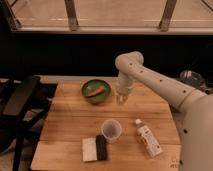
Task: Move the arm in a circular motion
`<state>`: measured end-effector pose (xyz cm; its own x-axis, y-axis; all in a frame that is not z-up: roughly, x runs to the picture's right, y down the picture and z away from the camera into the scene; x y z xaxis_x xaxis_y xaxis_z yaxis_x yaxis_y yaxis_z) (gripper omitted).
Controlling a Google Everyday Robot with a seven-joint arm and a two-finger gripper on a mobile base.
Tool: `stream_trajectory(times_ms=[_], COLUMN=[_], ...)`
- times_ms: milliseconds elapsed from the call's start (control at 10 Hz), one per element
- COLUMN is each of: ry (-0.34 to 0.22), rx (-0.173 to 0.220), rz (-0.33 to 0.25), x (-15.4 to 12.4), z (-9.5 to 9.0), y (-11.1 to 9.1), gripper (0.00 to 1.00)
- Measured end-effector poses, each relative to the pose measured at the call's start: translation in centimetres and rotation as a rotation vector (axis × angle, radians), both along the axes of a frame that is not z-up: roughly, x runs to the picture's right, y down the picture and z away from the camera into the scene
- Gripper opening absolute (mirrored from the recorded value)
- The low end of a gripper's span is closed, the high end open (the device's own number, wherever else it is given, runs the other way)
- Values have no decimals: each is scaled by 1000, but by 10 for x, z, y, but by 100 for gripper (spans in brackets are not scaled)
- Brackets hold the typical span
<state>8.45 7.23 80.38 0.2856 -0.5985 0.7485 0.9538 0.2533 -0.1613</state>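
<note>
The cream-white jointed arm (165, 87) reaches in from the right, its elbow (129, 64) high over the back of the wooden table (70, 125). Its last segment points straight down and ends in the narrow gripper (121, 100), which hangs well above the table top, right of the green bowl (97, 91). The gripper holds nothing that I can see.
The green bowl holds an orange-red item (96, 91). A clear plastic cup (111, 130) stands at the table's middle front. A white bottle (149, 139) lies at the front right. A white and a black block (95, 148) lie at the front. A black chair (20, 100) stands left.
</note>
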Motion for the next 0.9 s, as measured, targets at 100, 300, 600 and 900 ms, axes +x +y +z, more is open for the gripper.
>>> stream_trajectory(times_ms=[100,300,600,900], ry=[-10,-4,3,24], rx=[0,11,16,27], rz=[-17,-8,21,70], x=[-7,-8,7,21], z=[9,25,30,12], y=[-10,-32,-40,-18], gripper=[7,1,1,1])
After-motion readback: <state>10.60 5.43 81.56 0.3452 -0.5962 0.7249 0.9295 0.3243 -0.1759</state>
